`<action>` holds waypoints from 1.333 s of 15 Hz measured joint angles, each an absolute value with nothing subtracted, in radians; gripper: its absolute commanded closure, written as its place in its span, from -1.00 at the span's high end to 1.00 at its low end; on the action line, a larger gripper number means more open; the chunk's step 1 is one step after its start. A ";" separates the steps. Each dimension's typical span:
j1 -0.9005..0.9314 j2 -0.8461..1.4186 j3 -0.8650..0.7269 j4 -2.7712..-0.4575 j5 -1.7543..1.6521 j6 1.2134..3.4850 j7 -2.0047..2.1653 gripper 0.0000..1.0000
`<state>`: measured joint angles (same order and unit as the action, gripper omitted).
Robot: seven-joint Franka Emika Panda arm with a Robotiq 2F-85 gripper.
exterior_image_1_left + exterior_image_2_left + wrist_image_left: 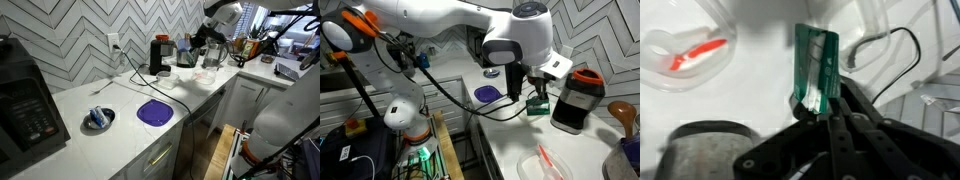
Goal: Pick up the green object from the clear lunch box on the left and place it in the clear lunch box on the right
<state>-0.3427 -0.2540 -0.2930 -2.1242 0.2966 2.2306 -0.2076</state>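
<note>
My gripper (536, 98) is shut on a flat green object (538, 105) and holds it above the white counter, next to a black appliance (578, 100). In the wrist view the green object (815, 60) stands upright between the fingertips of the gripper (812, 100). A clear lunch box (655, 42) with a red-orange item (700, 52) in it lies on the counter to the upper left. It also shows in an exterior view (528, 170), below the gripper. In an exterior view the gripper (205, 45) is far off and small.
A purple lid (154, 112) and a small bowl (98, 119) lie mid-counter, with a microwave (25, 100) beside them. A black cable (890, 40) runs across the counter. A wooden spoon (620, 112) stands in a pot. The counter edge drops to cabinets.
</note>
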 measured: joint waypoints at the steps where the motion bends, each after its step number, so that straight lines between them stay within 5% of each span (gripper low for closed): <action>1: -0.353 -0.274 -0.300 -2.154 0.271 2.242 -0.180 -0.98; 20: -0.521 -0.195 -0.351 -2.174 -0.103 2.365 0.492 -1.00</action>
